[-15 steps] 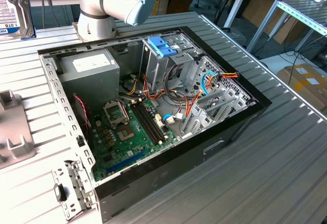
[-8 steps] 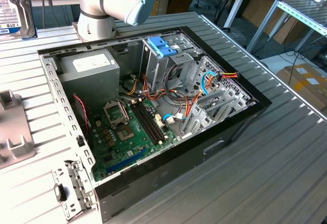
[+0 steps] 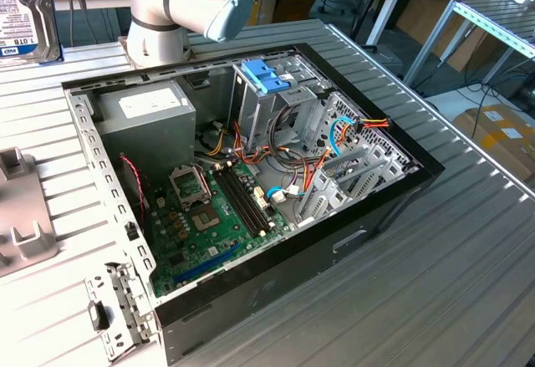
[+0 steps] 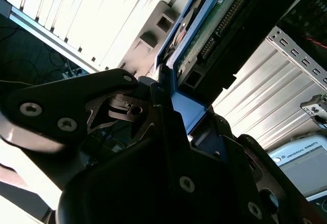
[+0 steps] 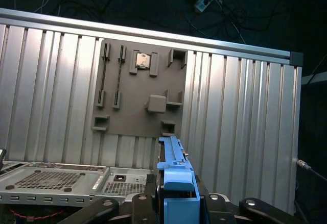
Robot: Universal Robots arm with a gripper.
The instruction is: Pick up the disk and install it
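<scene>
Gripping the disk (image 4: 225, 20) with the tool (image 5: 176, 198), by the blue rail (image 5: 172, 157) only. Could tilt or slip, then snag on the cables (image 3: 322, 162) in the case (image 3: 376, 216).

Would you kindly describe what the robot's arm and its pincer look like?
The arm is a thick, silver-grey metal tube with rounded joints, one closed by a pale blue-grey cap. The pincer is matt black, built from flat, angular linkage plates fastened with silver screw heads.
</scene>
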